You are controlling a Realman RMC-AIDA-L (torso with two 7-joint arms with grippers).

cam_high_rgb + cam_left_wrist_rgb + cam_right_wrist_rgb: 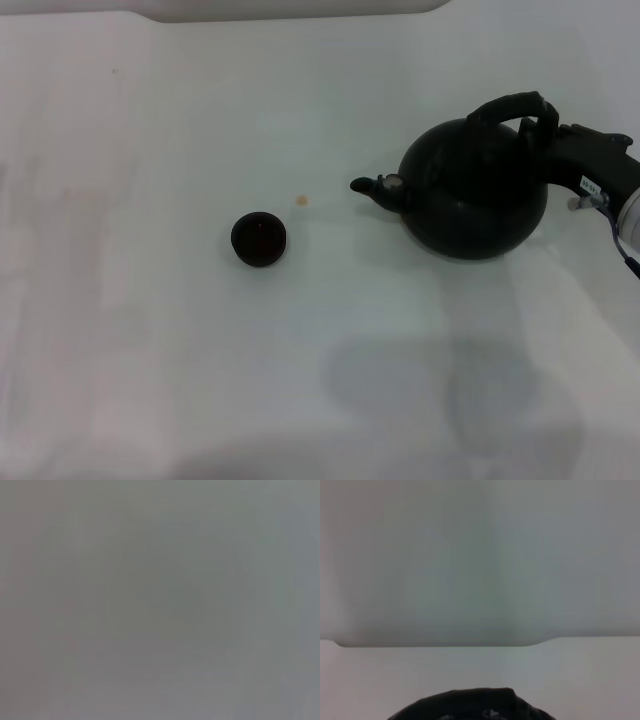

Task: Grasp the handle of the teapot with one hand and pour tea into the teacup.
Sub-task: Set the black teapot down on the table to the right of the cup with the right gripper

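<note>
The teapot is a large round glossy black pot at the right of the head view. Its spout points left toward the teacup, a tiny dark round cup standing on the white table. The teapot stands on the table. My right gripper comes in from the right edge and is shut on the right end of the arched black handle. A black curved part of the pot shows in the right wrist view. My left gripper is out of view.
The white table fills the head view, with its far edge at the top. A small orange spot lies between cup and spout. The left wrist view shows only blank grey.
</note>
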